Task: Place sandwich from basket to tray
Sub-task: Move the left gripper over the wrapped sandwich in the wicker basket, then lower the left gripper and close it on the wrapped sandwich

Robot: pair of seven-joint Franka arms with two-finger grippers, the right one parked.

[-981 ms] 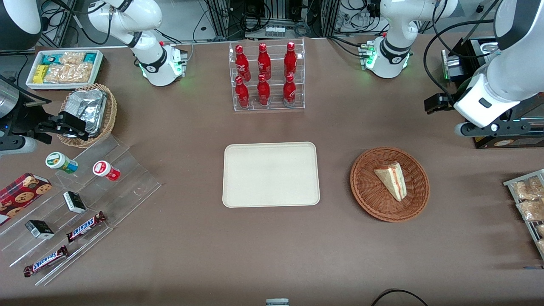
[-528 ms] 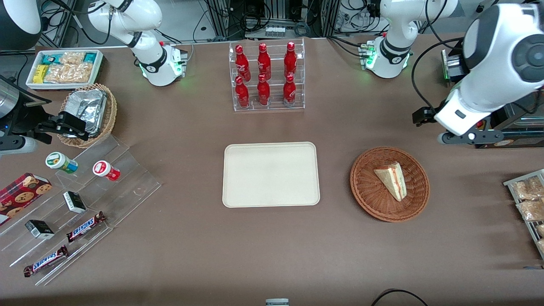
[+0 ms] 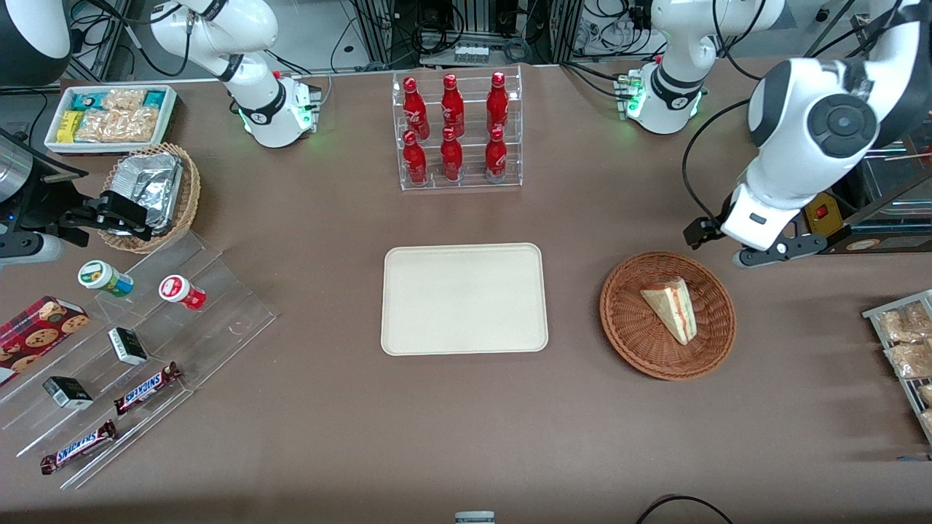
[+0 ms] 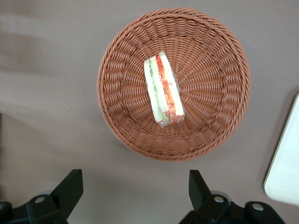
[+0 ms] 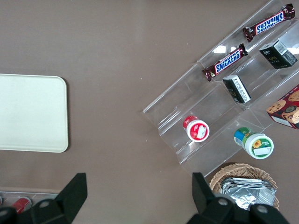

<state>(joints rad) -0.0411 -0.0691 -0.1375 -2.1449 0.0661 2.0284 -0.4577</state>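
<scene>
- Since a second ago my arm has come straight down, and my gripper (image 4: 135,196) now hangs above the table just beside the basket (image 3: 641,342), farther from the front camera than it.
- My fingers (image 4: 69,189) stand wide apart, holding and touching nothing, as far as I can see.
- The sandwich (image 3: 673,308) lies unmoved in the basket; the tray (image 3: 464,299) sits nearby.

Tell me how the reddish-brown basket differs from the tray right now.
The basket is round, woven and reddish-brown; the tray is rectangular, smooth and cream-white. The basket holds the sandwich; the tray holds nothing. The basket lies toward the working arm's end of the table, the tray nearer the middle. The open gripper hangs above the table beside the basket. Both are shallow and rest flat on the table.
</scene>
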